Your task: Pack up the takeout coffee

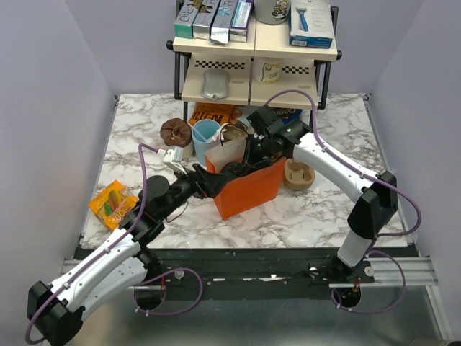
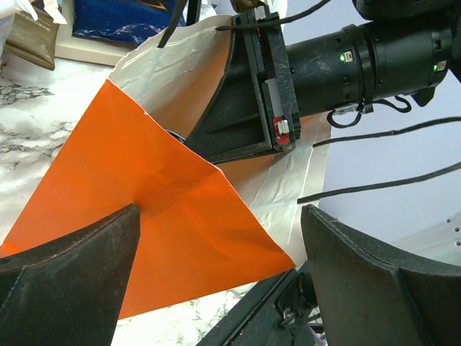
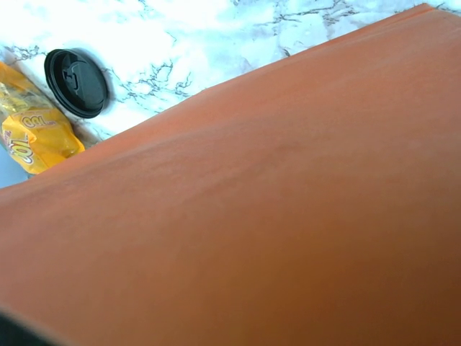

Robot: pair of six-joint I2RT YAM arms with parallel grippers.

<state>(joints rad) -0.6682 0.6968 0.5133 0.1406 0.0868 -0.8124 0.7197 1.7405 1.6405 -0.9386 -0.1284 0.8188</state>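
Leftmost on the marble table (image 1: 317, 216) lies a yellow snack packet (image 1: 112, 202). Just beside it lies a loose round black lid, outside the bag, showing past the bag's orange wall in the right wrist view. Next comes the left gripper (image 2: 220, 216), its fingers spread wide on either side of the near edge of the orange paper bag (image 1: 252, 191) and holding nothing. The bag stands at the table's middle with its mouth open and its pale lining showing. The right gripper (image 1: 243, 160) reaches into that mouth from the far right side. One dark finger lies against the lining, but the views do not show whether it pinches the bag wall. To the bag's right sits a brown pulp cup carrier (image 1: 297, 173).
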